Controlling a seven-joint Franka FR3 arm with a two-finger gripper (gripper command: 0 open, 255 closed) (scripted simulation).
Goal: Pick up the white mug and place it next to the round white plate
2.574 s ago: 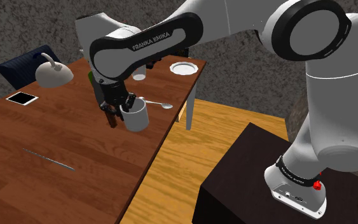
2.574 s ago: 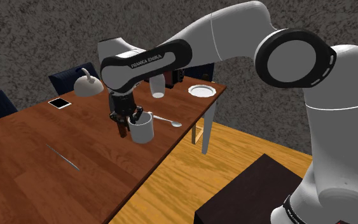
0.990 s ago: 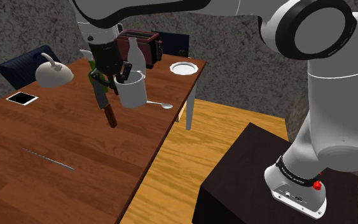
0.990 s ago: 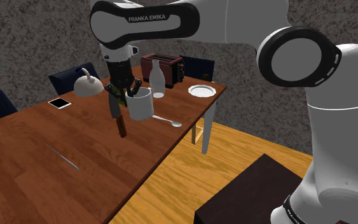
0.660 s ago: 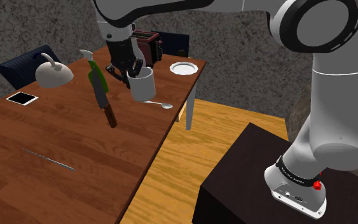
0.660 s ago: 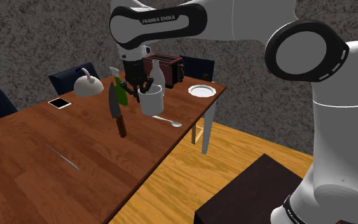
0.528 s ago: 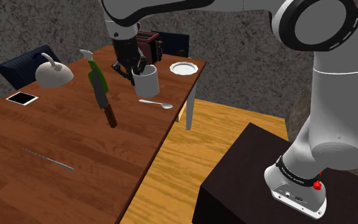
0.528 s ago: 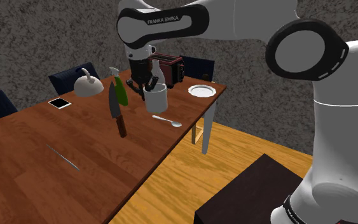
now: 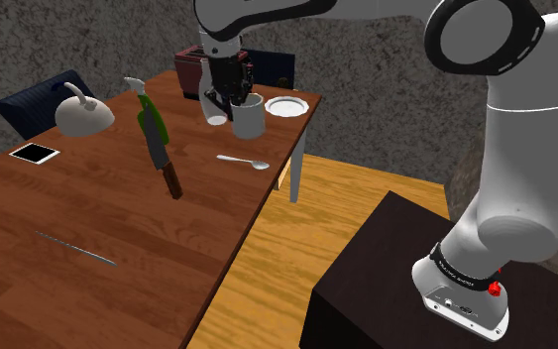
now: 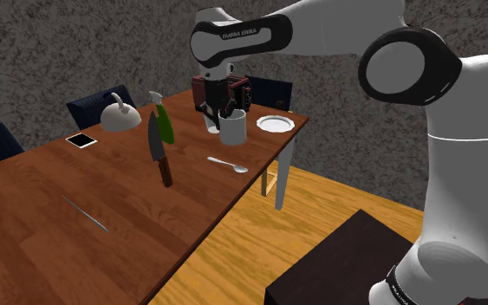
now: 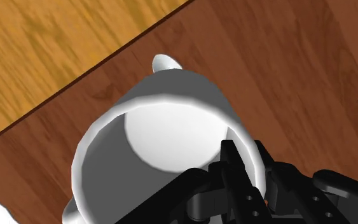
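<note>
White mug (image 9: 249,116) upright over the far end of the wooden bench (image 9: 88,213). It sits near the round white plate (image 9: 286,106), at about 8 o'clock of it in the shoulder view, not touching. Jaws clamped on the mug rim: one finger (image 11: 232,160) inside, the other outside. Spoon (image 9: 244,161) lies on the bench at 6 o'clock of the mug. Knife (image 9: 161,159) and green spray bottle (image 9: 146,111) at 8-9 o'clock, close together. Dark toaster (image 10: 242,91) at 12 o'clock, behind the mug.
</note>
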